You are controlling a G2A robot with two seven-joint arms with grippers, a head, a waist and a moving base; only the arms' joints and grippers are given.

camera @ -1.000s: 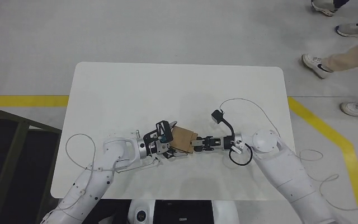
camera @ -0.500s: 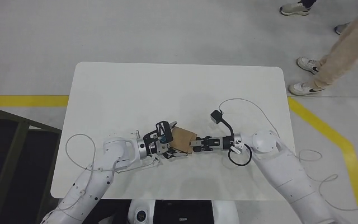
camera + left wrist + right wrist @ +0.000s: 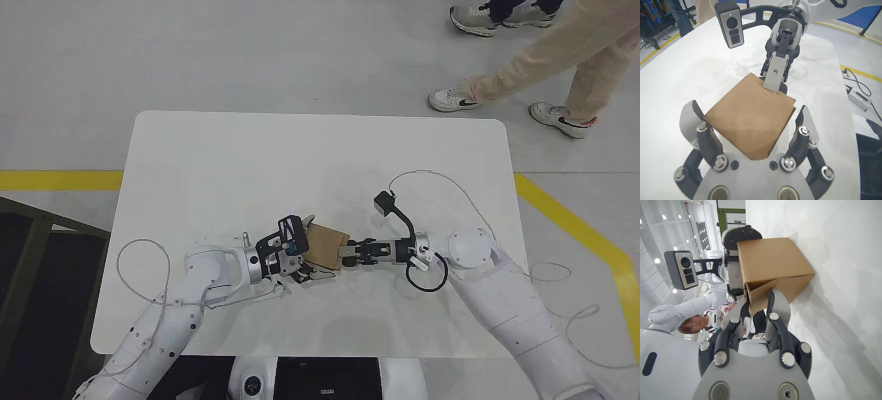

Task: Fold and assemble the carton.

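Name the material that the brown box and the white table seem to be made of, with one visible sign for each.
Box: brown cardboard, matt and unprinted; its open end shows thin raw-cut edges and creased folds.
Table: smooth white top with a soft sheen, perhaps laminate or painted board; the look leaves that open.

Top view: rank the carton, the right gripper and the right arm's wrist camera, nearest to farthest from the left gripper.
1. carton, between the left gripper's open fingers.
2. right gripper, part open at the carton's far end.
3. wrist camera, farther back on the right arm.
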